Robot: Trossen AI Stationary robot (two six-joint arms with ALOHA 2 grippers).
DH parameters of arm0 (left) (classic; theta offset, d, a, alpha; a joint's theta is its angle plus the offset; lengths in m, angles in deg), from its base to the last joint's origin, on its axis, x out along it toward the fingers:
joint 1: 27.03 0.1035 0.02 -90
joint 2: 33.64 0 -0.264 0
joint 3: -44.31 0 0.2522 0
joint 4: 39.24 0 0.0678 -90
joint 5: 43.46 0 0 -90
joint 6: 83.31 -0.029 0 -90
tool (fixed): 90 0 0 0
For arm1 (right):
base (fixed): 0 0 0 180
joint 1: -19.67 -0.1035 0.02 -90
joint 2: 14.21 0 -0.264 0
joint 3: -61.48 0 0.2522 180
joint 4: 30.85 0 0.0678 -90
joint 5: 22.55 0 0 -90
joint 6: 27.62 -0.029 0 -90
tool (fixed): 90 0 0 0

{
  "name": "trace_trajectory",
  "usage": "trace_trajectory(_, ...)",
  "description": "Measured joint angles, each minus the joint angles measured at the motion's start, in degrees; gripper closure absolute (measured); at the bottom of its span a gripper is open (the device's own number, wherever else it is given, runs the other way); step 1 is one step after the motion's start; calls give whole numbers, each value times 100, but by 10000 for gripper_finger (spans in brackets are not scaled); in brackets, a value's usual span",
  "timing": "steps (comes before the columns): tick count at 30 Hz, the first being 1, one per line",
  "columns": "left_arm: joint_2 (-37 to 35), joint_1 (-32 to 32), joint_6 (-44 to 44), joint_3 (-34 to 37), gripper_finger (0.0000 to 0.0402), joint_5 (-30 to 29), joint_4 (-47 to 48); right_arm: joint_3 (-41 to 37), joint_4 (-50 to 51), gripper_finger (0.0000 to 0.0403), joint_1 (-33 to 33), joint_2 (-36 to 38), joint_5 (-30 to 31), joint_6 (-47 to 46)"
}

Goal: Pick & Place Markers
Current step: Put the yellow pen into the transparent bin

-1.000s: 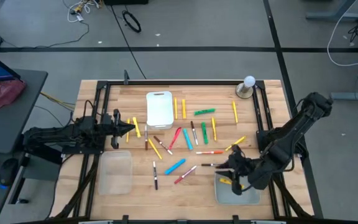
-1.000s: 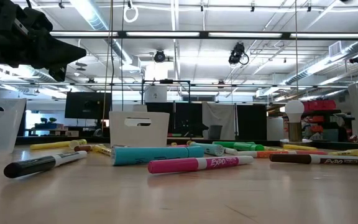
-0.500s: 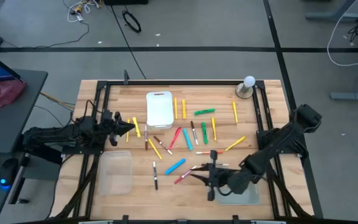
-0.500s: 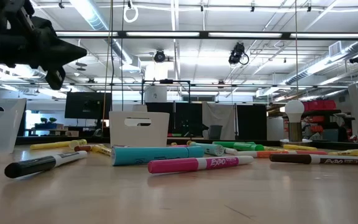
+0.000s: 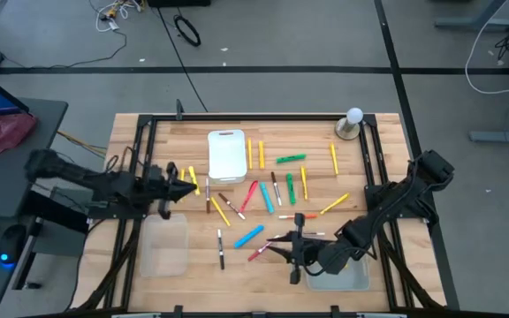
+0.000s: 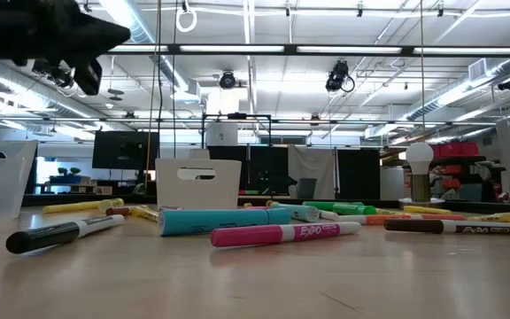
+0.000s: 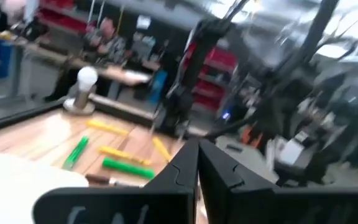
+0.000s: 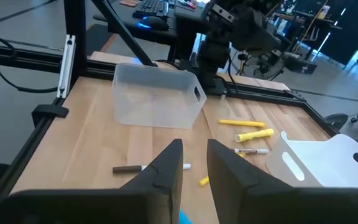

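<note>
Many markers lie flat on the wooden table point(image 5: 148, 141): yellow, green, red, a light blue one point(image 5: 248, 236) point(image 6: 224, 220), a pink one point(image 5: 262, 250) point(image 6: 282, 234) and a black one point(image 5: 221, 249) point(image 6: 56, 234). My right gripper point(image 5: 277, 247) point(image 8: 194, 155) hangs nearly shut just right of the pink and blue markers, pointing to the table's left and touching nothing. My left gripper point(image 5: 177, 181) point(image 7: 197, 149) point(image 6: 113, 35) is shut and raised above the table's left side, next to two yellow markers point(image 5: 193, 180). I see nothing between its fingers.
A white tray point(image 5: 226, 155) point(image 6: 197, 182) stands at the far middle. One clear tray point(image 5: 166, 246) point(image 8: 157, 93) sits near left, another point(image 5: 347, 276) near right under my right arm. A bulb on a stand point(image 5: 352, 124) point(image 6: 419, 168) is at the far right corner. People sit beyond the table.
My right gripper has swung from above the near right clear tray toward the table's left, ending beside the pink and blue markers. My left gripper has risen and moved a little toward the table's right. No marker has moved.
</note>
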Motion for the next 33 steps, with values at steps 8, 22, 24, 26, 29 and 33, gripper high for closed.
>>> trace_trajectory(8, 1709, -788, 980, -2171, 386, -1689, 3220, 0, 119, 328, -2, 0, -424, -187)
trace_trajectory(22, 2707, -235, 5440, -3196, 340, -866, 8162, -3, 443, 328, -4, 40, -726, -145)
trace_trajectory(24, 2811, -95, 5679, -3007, 311, -825, 8147, -58, 430, 328, -4, 126, -772, -127)
trace_trajectory(26, 2955, 61, 5958, -2835, 280, -826, 8150, -112, 419, 328, -4, 175, -837, -132)
trace_trajectory(29, 3139, 332, 6242, -2635, 243, -783, 8144, -174, 402, 328, -4, 173, -859, -138)
trace_trajectory(33, 3425, 684, 6204, -2494, 229, -780, 7970, -268, 328, 328, -4, 221, -855, -139)
